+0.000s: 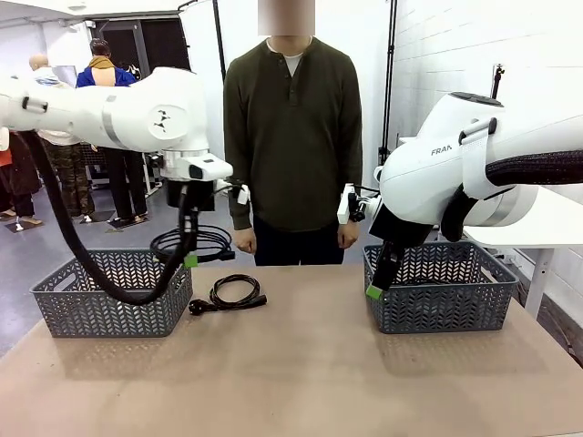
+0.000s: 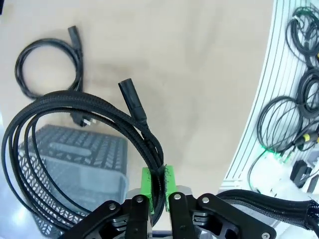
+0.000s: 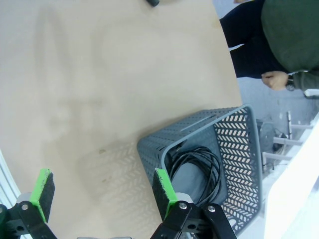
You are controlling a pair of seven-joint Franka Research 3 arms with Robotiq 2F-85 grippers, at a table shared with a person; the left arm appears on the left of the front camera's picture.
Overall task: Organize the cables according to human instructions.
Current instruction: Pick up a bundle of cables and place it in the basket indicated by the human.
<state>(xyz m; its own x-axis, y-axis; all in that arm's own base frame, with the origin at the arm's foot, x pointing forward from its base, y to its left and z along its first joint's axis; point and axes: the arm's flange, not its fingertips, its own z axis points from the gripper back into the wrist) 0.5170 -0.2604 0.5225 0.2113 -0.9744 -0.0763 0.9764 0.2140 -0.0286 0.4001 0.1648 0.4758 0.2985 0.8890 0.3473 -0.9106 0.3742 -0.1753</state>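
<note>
My left gripper (image 1: 190,259) is shut on a coiled black braided cable (image 1: 221,244), holding it in the air by the right end of the left grey basket (image 1: 64,309). In the left wrist view the green pads (image 2: 146,185) pinch the cable (image 2: 30,149), its plug (image 2: 131,96) sticking out above. A second coiled cable (image 1: 235,292) lies on the table beside that basket. My right gripper (image 1: 375,289) stands open, with nothing in it, at the near left corner of the right basket (image 1: 446,309). Another cable (image 3: 197,160) lies in this basket (image 3: 234,134). The person (image 1: 293,137) stands at the far side, hands down.
The table's front half is bare tan surface (image 1: 301,373). Past the table's edge, the left wrist view shows coiled cords on a ribbed white surface. A white table (image 1: 547,223) stands to the right behind the right basket.
</note>
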